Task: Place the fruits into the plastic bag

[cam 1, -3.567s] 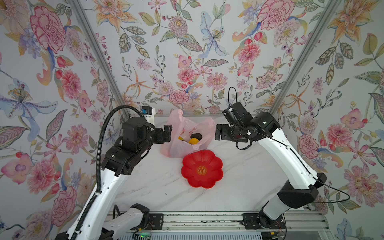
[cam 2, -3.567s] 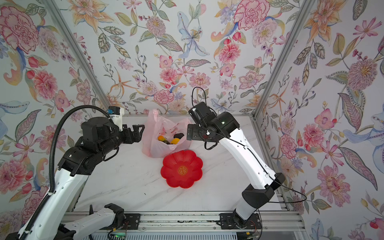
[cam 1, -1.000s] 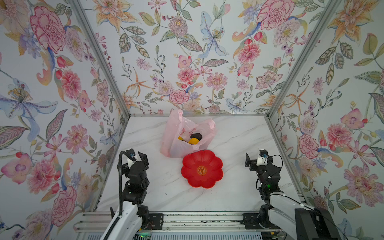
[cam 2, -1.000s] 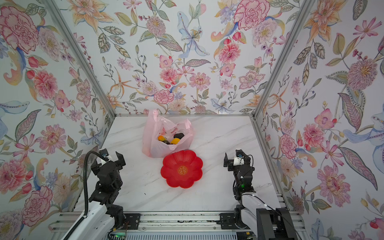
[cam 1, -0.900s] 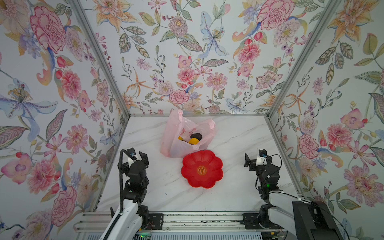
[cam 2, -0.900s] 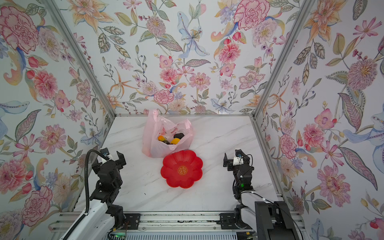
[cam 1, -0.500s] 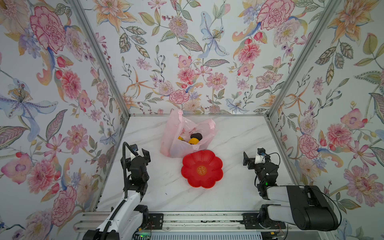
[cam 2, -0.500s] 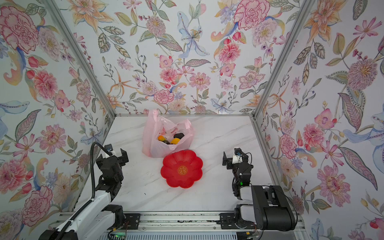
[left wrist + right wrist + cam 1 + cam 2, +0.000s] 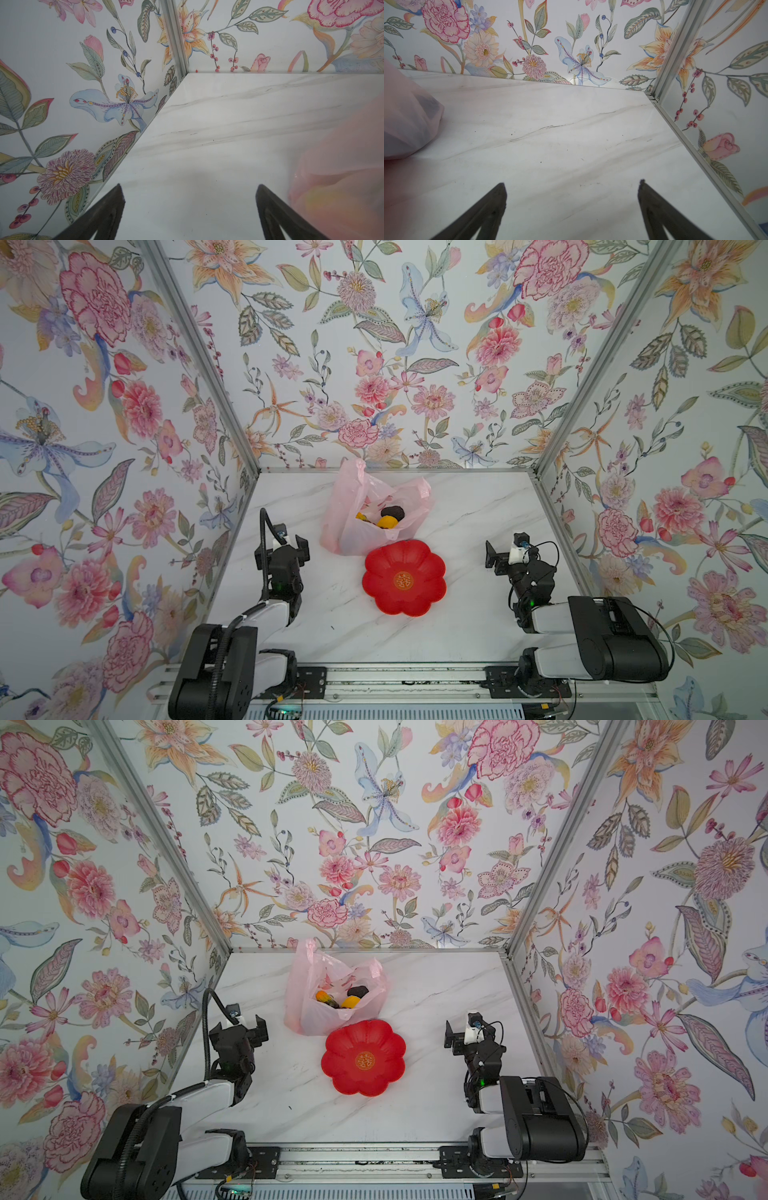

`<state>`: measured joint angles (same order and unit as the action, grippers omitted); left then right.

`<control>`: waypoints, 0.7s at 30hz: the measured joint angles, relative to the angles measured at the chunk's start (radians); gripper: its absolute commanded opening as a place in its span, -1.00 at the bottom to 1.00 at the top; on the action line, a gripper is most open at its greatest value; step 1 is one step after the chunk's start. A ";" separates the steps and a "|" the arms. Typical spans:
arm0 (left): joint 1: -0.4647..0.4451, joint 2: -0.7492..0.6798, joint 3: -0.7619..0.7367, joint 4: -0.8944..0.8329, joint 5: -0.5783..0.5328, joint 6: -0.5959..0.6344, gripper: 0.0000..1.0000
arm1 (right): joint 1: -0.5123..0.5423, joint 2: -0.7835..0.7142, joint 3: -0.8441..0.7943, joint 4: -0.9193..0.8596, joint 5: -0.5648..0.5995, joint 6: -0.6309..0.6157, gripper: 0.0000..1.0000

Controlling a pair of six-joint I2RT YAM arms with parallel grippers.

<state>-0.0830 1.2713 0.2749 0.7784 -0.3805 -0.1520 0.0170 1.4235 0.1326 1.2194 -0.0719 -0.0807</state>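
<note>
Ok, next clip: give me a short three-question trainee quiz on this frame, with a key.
1. True or false: the red plate has no fruit on it.
2. Where are the fruits? A: inside the plastic bag; B: on the plate; C: in a gripper.
3. Fill in: the left gripper and the right gripper both stand ___, holding nothing.
Key: 1 true; 2 A; 3 open.

On tabletop point(image 9: 469, 506), plastic bag point(image 9: 353, 506) rear-centre, fruits point(image 9: 388, 519) inside; plate point(image 9: 419, 597) just before bag; left tool point(image 9: 284, 545) left of plate, right tool point(image 9: 505, 551) right, both well apart.
</note>
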 measured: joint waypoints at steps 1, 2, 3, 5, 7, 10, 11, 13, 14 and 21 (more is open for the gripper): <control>0.001 0.021 0.001 0.019 0.010 0.000 0.99 | 0.000 0.006 0.002 0.002 0.000 0.000 0.98; 0.002 0.037 0.003 0.032 0.016 0.002 0.99 | 0.000 0.013 0.004 0.003 0.000 0.000 0.98; 0.003 0.053 0.003 0.046 0.027 0.004 0.99 | 0.000 0.021 0.008 0.006 0.000 0.000 0.98; 0.006 0.077 0.009 0.070 0.042 0.008 0.98 | 0.000 0.039 0.016 0.010 0.000 0.000 0.98; 0.008 0.100 0.024 0.092 0.063 0.015 0.98 | 0.000 0.056 0.024 0.014 -0.001 0.000 0.98; 0.011 0.125 0.045 0.121 0.090 0.032 0.99 | 0.000 0.076 0.035 0.019 -0.003 0.000 0.98; 0.011 0.130 0.051 0.128 0.097 0.037 0.99 | 0.000 0.079 0.037 0.021 -0.004 0.000 0.98; 0.012 0.140 0.056 0.145 0.116 0.049 0.98 | 0.000 0.091 0.042 0.031 -0.005 0.000 0.98; 0.013 0.143 0.058 0.150 0.120 0.052 0.98 | 0.000 0.098 0.043 0.034 -0.007 0.000 0.98; 0.026 0.201 0.058 0.207 0.160 0.076 0.99 | 0.000 0.108 0.058 0.032 -0.019 0.000 0.98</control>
<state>-0.0570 1.4719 0.3328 0.9855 -0.2203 -0.0765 0.0170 1.5314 0.1902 1.2510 -0.0914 -0.0807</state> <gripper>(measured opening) 0.992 0.989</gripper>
